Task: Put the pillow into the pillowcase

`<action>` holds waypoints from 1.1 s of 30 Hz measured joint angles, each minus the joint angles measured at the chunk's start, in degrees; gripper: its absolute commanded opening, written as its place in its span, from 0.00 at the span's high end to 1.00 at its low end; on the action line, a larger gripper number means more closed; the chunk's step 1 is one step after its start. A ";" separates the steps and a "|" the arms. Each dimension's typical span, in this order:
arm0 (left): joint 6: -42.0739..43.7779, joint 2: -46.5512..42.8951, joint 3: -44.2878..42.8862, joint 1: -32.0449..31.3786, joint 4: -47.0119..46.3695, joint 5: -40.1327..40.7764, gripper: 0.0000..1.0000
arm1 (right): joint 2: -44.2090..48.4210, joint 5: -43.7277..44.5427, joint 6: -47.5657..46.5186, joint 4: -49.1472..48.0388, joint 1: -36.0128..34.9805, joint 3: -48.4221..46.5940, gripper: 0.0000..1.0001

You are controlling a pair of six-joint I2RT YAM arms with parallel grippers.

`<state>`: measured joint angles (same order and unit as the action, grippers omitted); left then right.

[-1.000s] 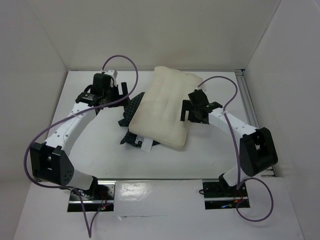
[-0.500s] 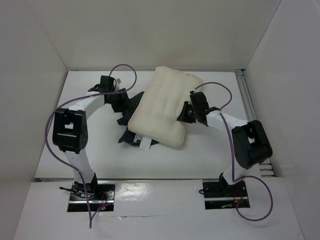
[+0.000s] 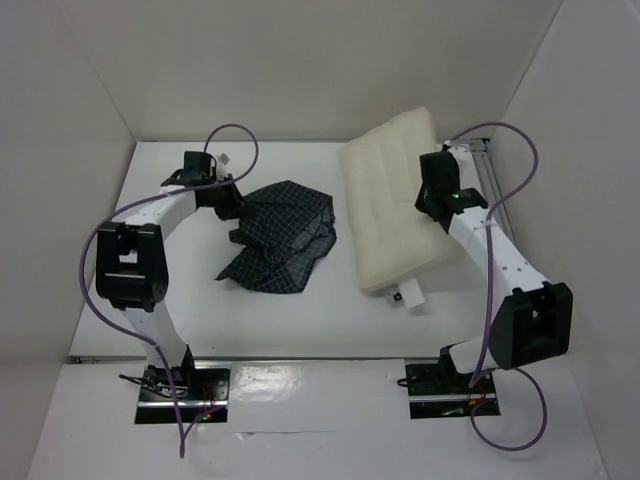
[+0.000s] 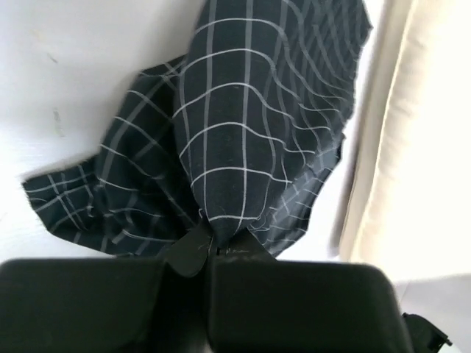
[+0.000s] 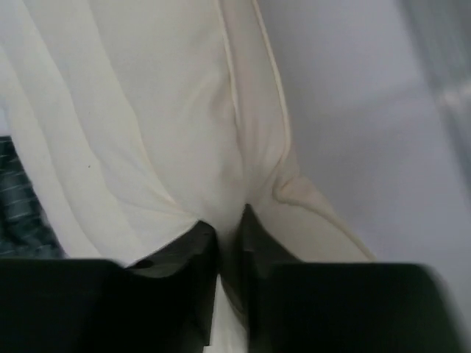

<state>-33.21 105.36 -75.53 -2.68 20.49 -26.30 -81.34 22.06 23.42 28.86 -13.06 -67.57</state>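
Observation:
The cream pillow (image 3: 393,205) lies slanted on the right side of the table, its white tag (image 3: 407,296) at the near end. My right gripper (image 3: 428,197) is shut on a pinch of the pillow's right edge (image 5: 221,147). The dark checked pillowcase (image 3: 277,232) lies crumpled at centre left, apart from the pillow. My left gripper (image 3: 228,205) is shut on a fold of the pillowcase (image 4: 243,140) at its left edge, and the cloth rises in a ridge from the jaws. In the left wrist view the pillow (image 4: 419,147) shows as a pale band at the right.
White walls enclose the table on the left, back and right. A metal rail (image 3: 492,180) runs along the right edge, close behind my right arm. Purple cables loop over both arms.
Both grippers have shut, the left on the pillowcase and the right on the pillow. The pillow has been pulled right and off the pillowcase, which now lies uncovered.

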 measured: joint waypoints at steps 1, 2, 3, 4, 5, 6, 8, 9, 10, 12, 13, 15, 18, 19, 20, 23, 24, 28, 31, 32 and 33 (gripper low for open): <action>0.00 -0.68 0.00 0.33 0.00 -0.02 1.00 | 0.76 2.51 -0.76 1.66 0.61 -0.68 0.14; 0.00 -1.36 0.00 0.61 0.02 -0.02 1.00 | 0.81 4.52 -1.01 2.73 1.01 -1.64 0.00; 0.00 -1.97 0.00 0.76 0.04 -0.04 1.00 | 0.37 6.25 -1.42 3.13 1.07 -2.97 0.00; -0.02 -2.56 0.00 0.79 0.07 -0.13 1.00 | -0.61 8.02 -1.57 3.80 0.26 -4.68 0.00; 0.00 -3.17 -0.02 0.76 0.11 -0.22 1.00 | -1.92 9.27 -1.57 4.00 -1.49 -6.34 0.00; 0.04 -3.76 -0.09 0.76 0.22 -0.24 1.00 | -3.48 10.51 -1.51 4.15 -3.91 -8.17 0.00; 0.07 -4.87 -0.28 0.72 0.63 -0.22 1.00 | -7.45 11.93 -1.49 4.22 -10.03 -11.72 0.00; 0.17 -5.31 -0.74 0.70 1.40 0.02 1.00 | -9.73 12.11 -1.55 4.42 -13.33 -13.64 0.00; 0.26 -5.68 -1.29 0.70 1.92 0.22 1.00 | -11.87 12.24 -1.62 4.37 -16.31 -15.85 0.00; 0.39 -6.36 -2.32 0.76 2.69 1.09 1.00 | -16.22 12.39 -1.66 4.44 -21.81 -17.99 0.00; 0.48 -6.82 -2.80 0.79 3.21 1.62 1.00 | -18.08 12.07 -1.66 4.31 -24.20 -18.82 0.00; 0.94 -7.76 -3.82 0.79 4.17 2.58 0.99 | -20.57 9.53 -1.88 4.20 -28.17 -19.10 0.04; 2.54 -8.00 -8.66 0.72 8.39 6.40 0.25 | -20.94 0.61 -1.86 0.63 -28.68 -16.50 0.08; 3.08 -7.98 -10.78 0.72 9.79 8.26 0.23 | -20.65 -3.21 -1.73 -1.14 -27.58 -14.91 0.08; 3.04 -7.98 -12.96 0.72 11.41 10.58 0.23 | -20.57 -6.80 -1.55 -2.64 -26.01 -13.51 0.08; 4.57 -9.40 -16.52 -0.22 13.77 18.27 0.28 | -20.92 -12.81 -1.22 -3.63 -21.11 -11.19 0.18; 5.14 -10.51 -16.57 -1.25 14.36 21.22 0.31 | -21.18 -14.16 -1.33 -3.65 -19.63 -11.02 0.22; 7.54 -13.86 -16.52 -8.15 17.40 25.77 0.45 | -21.44 -18.18 -1.40 -5.62 -14.62 -8.41 0.22; 7.65 -14.47 -12.94 -12.76 17.38 27.15 0.30 | -21.44 -21.03 -0.74 -7.37 -12.28 -4.59 0.12; 7.63 -14.47 -10.84 -13.81 17.38 27.54 0.27 | -21.42 -21.77 -0.55 -8.02 -11.98 -3.89 0.08; 7.43 -14.36 -8.33 -14.62 17.25 27.63 0.23 | -21.29 -22.40 -0.33 -8.90 -11.87 -3.30 0.08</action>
<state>-25.78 91.00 -83.85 -17.30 37.74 1.32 -102.63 -0.34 23.09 19.97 -24.93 -70.87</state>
